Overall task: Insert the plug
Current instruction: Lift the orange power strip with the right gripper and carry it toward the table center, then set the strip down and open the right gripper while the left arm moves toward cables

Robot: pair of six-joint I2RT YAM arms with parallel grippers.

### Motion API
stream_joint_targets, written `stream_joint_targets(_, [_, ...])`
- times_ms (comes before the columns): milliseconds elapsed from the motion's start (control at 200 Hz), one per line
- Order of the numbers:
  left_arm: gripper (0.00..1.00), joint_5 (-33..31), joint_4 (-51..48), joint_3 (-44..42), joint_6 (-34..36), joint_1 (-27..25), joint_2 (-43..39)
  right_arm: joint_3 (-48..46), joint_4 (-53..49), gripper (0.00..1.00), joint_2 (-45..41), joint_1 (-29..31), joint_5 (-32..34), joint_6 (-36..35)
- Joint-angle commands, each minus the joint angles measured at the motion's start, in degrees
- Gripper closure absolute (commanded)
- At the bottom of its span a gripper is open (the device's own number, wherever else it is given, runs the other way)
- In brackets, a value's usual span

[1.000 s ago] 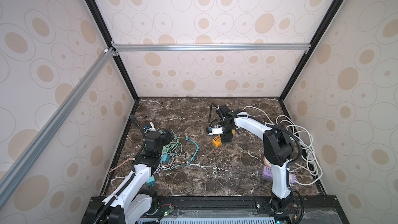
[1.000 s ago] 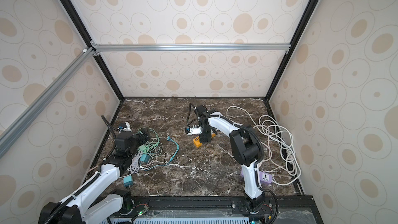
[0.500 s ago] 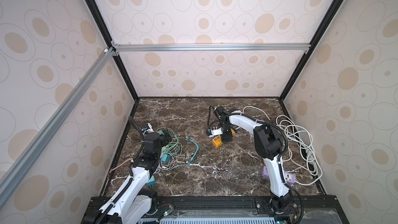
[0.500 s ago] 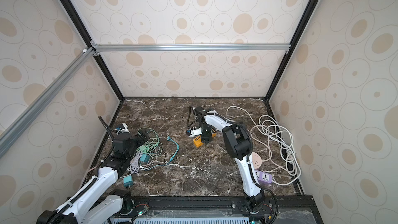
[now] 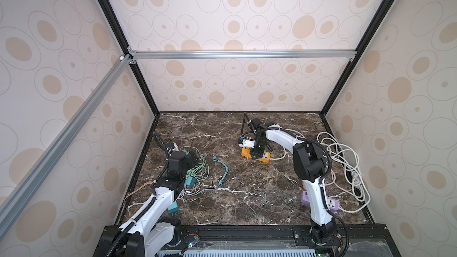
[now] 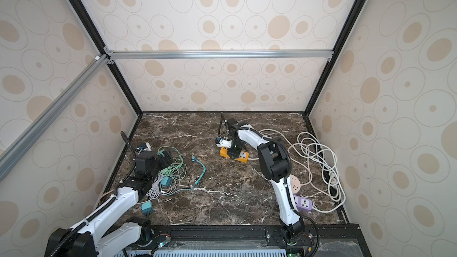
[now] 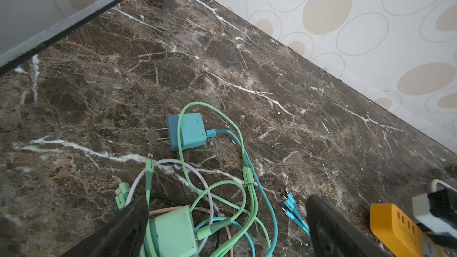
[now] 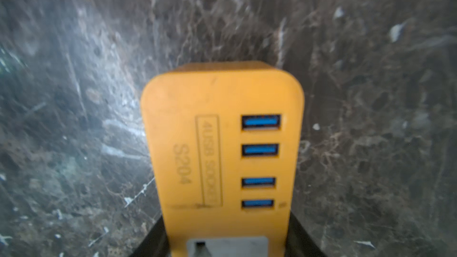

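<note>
Plug (image 7: 188,131) lies among cables (image 7: 248,176) on the left, before the wide-open left gripper (image 7: 226,202). Right gripper (image 8: 226,223) straddles the orange power strip (image 8: 222,144) — grip unclear; next, likely, steady it and grasp the plug.

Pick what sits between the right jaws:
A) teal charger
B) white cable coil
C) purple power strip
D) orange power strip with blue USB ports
D: the right wrist view shows the orange power strip, four blue USB ports up, flanked by the right gripper's jaws.
</note>
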Motion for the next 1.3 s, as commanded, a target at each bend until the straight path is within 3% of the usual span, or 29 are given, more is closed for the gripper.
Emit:
stream_joint_targets(0, [0.02,1.01,-0.36,2.88,-1.0,-0.2,1.37,8.59,-8.46,0.49,5.17,1.01,-0.98,8.4])
stream_joint_targets(115, [0.02,1.98,-0.19,3.16,-0.74,-0.27,2.06,13.7,-13.75,0.48,8.67,2.59,-2.4,7.25])
stream_joint_targets(330, [0.02,2.27,-0.38,3.24,-0.04,-0.21,1.86,7.85,-13.79,0.47,7.08,6.56,-1.49,-6.82])
stream_joint_targets(435, [0.02,-0.67,-2.53,3.76,-1.52,-0.2,2.0,6.34,-13.59,0.46,6.18,6.89,-1.94,-10.58])
stream_joint_targets(860, [0.02,-1.25,-5.42,6.21,-0.74,-0.29,4.75,2.55,-11.17,0.41,2.79,6.97,-2.84,-17.05])
stream_joint_targets(1291, [0.02,-1.62,-8.8,10.45,-0.18,-2.34,9.79,-0.27,-8.97,0.28,-2.02,6.97,-4.6,-14.77])
